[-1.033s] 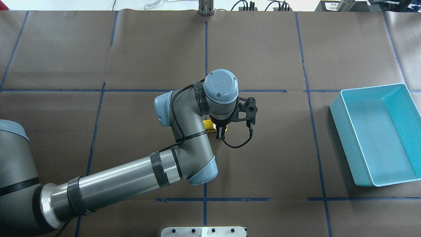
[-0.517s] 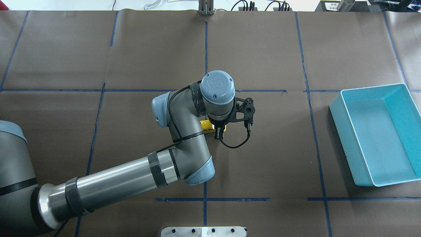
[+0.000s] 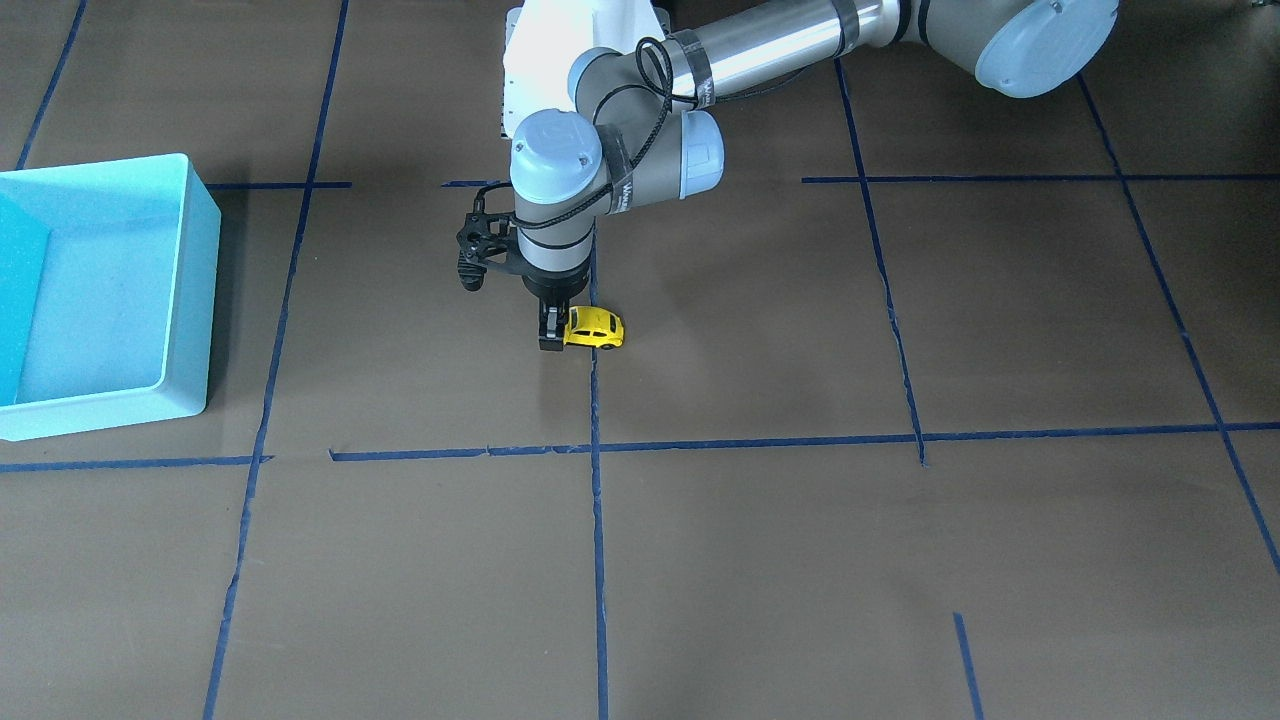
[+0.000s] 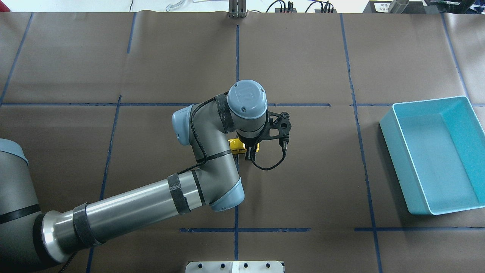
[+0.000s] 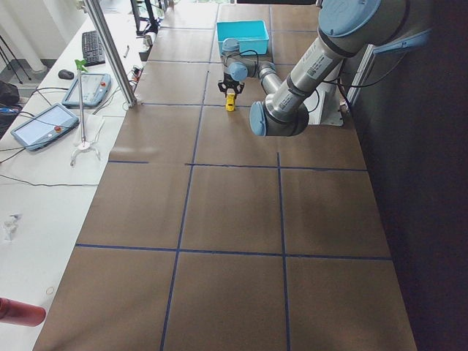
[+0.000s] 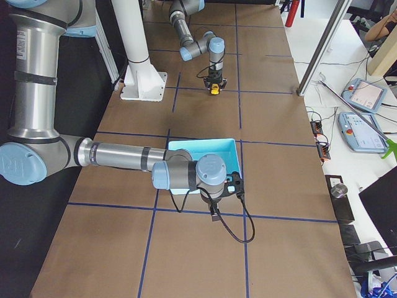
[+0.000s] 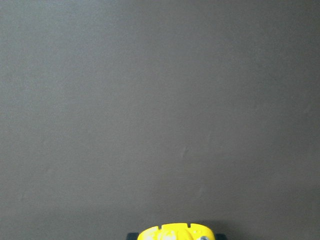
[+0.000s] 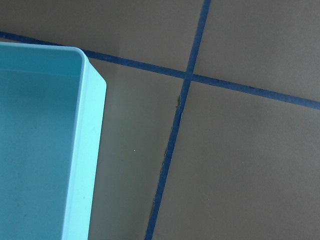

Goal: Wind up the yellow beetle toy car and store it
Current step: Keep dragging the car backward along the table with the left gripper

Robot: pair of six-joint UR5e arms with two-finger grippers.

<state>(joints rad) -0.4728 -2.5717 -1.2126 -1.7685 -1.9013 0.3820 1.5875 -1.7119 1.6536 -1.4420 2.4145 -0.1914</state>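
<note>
The yellow beetle toy car (image 3: 597, 328) stands on its wheels on the brown table near the centre line. It also shows in the overhead view (image 4: 235, 145) and at the bottom edge of the left wrist view (image 7: 175, 233). My left gripper (image 3: 558, 333) points straight down and is shut on one end of the car, low at the table; in the overhead view (image 4: 251, 152) the wrist hides most of it. The light blue bin (image 4: 435, 159) stands far to the right, with nothing in it. My right gripper (image 6: 214, 214) shows only in the exterior right view, next to the bin; I cannot tell whether it is open.
Blue tape lines cross the brown paper table cover. The bin (image 3: 100, 290) fills the left of the right wrist view (image 8: 40, 150). A black cable (image 4: 271, 163) loops from the left wrist camera. A white mount post (image 6: 139, 56) stands at the robot's base.
My left gripper has slid a little toward the overhead view's left, and the yellow car has moved with it along the table. The bin has not moved.
</note>
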